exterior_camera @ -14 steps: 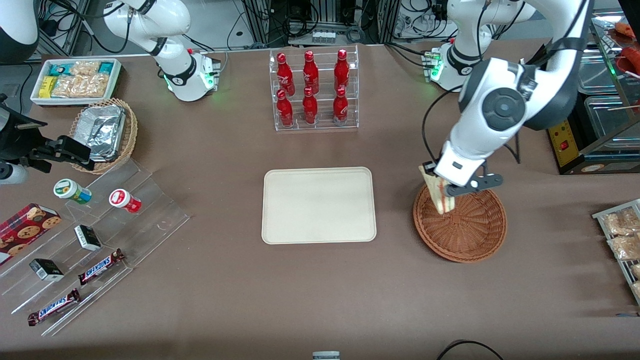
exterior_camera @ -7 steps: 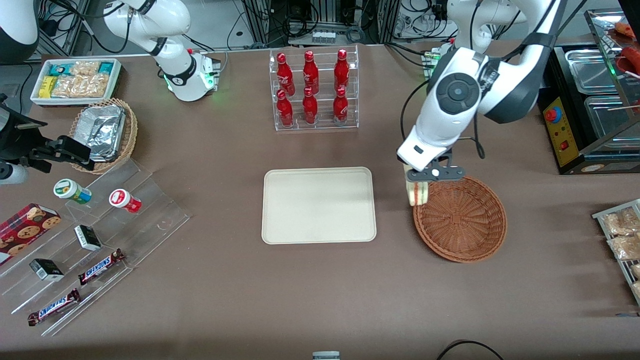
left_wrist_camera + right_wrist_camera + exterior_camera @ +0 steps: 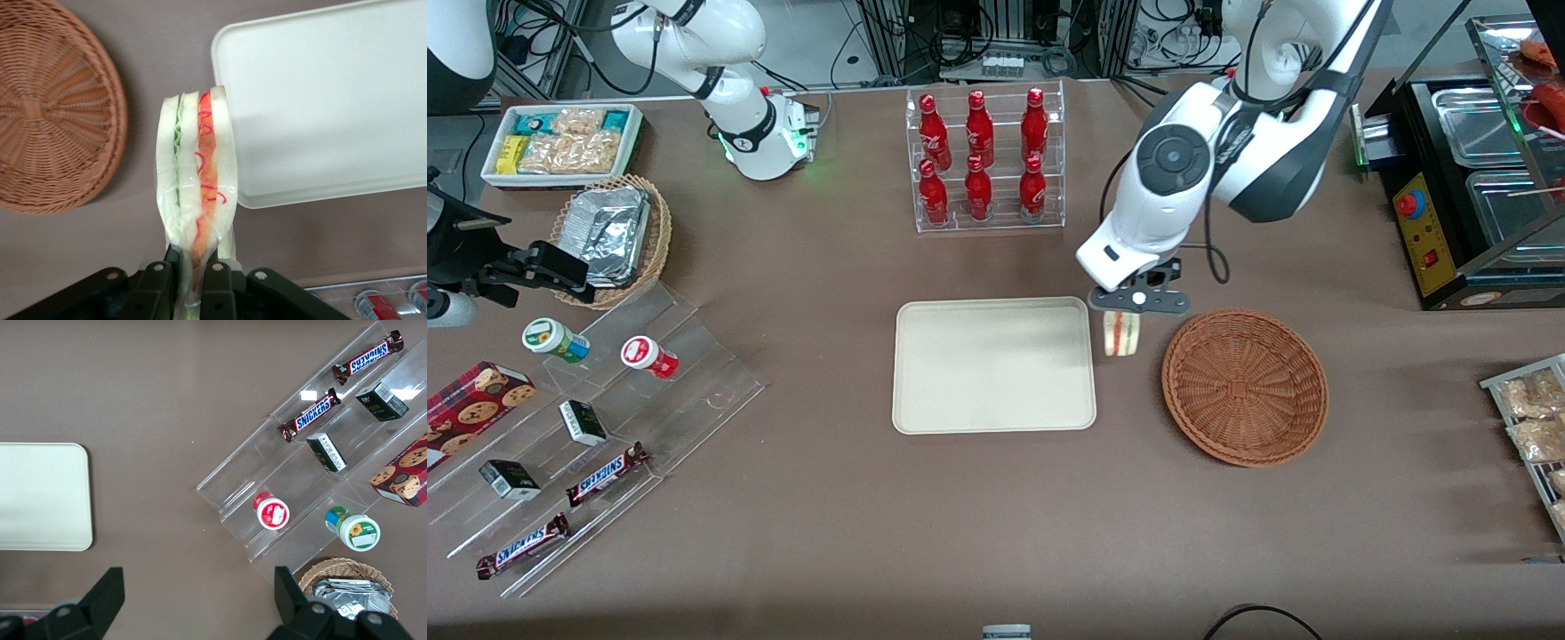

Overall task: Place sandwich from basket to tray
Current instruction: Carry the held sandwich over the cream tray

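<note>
My left gripper (image 3: 1126, 311) (image 3: 194, 270) is shut on the wrapped sandwich (image 3: 1121, 333) (image 3: 197, 180) and holds it in the air. White bread, green and orange-red filling layers show through the clear wrap. The sandwich hangs over bare table between the cream tray (image 3: 993, 365) (image 3: 333, 100) and the reddish-brown woven basket (image 3: 1245, 386) (image 3: 47, 113), close to the tray's edge. Nothing lies in the basket or on the tray.
A clear rack of red bottles (image 3: 983, 160) stands farther from the front camera than the tray. Toward the parked arm's end are a tan basket with foil (image 3: 611, 236), a white snack bin (image 3: 562, 142) and a clear stepped display with candy bars (image 3: 587, 427). Metal trays (image 3: 1485, 169) sit at the working arm's end.
The gripper has carried the sandwich sideways from above the basket toward the tray. It now hangs between basket and tray.
</note>
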Robot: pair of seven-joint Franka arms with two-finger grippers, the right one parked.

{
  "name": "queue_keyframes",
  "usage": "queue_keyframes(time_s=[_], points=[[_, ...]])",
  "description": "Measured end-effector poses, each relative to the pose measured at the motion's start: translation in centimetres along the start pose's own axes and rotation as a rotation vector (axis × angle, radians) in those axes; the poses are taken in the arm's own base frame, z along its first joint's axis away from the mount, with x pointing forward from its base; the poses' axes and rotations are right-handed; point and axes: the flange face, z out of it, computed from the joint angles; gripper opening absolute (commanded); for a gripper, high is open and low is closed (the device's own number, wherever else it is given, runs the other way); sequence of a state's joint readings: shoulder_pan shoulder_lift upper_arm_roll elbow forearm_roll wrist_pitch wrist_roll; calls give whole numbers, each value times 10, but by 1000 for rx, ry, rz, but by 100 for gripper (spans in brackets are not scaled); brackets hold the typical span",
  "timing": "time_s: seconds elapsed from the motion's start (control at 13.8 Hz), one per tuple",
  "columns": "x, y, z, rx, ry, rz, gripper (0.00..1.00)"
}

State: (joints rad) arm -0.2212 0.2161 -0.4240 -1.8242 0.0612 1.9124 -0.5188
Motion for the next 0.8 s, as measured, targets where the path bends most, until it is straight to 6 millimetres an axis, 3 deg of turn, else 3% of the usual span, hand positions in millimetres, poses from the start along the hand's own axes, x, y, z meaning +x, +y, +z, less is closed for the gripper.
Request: queue_keyframes(time_s=[0.8], points=[[50,40,54,-52,-39,10,0]])
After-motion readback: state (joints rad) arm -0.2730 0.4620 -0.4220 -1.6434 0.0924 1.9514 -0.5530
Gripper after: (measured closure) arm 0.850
